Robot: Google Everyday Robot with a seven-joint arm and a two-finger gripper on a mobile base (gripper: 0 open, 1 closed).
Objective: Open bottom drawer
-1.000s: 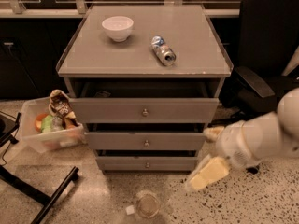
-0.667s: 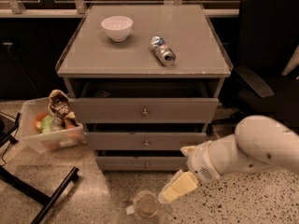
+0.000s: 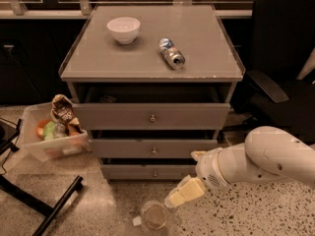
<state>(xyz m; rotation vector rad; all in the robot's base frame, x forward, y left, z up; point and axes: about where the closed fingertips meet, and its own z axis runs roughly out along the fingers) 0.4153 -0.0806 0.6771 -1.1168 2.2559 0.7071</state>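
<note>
The bottom drawer [image 3: 128, 171] is the lowest and shortest grey front of the cabinet, with a small round metal knob [image 3: 155, 173] at its centre. It sits nearly flush with the cabinet. My gripper [image 3: 182, 179] comes in from the right on a white arm, low in front of the drawer's right half and just right of the knob. Its cream fingers are spread apart: one fingertip [image 3: 198, 155] is up by the middle drawer, the other [image 3: 183, 192] is near the floor. It holds nothing.
The top drawer [image 3: 113, 116] stands slightly open. A white bowl [image 3: 123, 29] and a lying can [image 3: 171, 53] are on the cabinet top. A plastic bin [image 3: 49, 144] of snacks stands on the left, a glass [image 3: 154, 215] on the floor in front, a black chair [image 3: 283, 58] on the right.
My arm has swung left and down, from right of the cabinet to in front of the bottom drawer's right half. The drawers have not moved.
</note>
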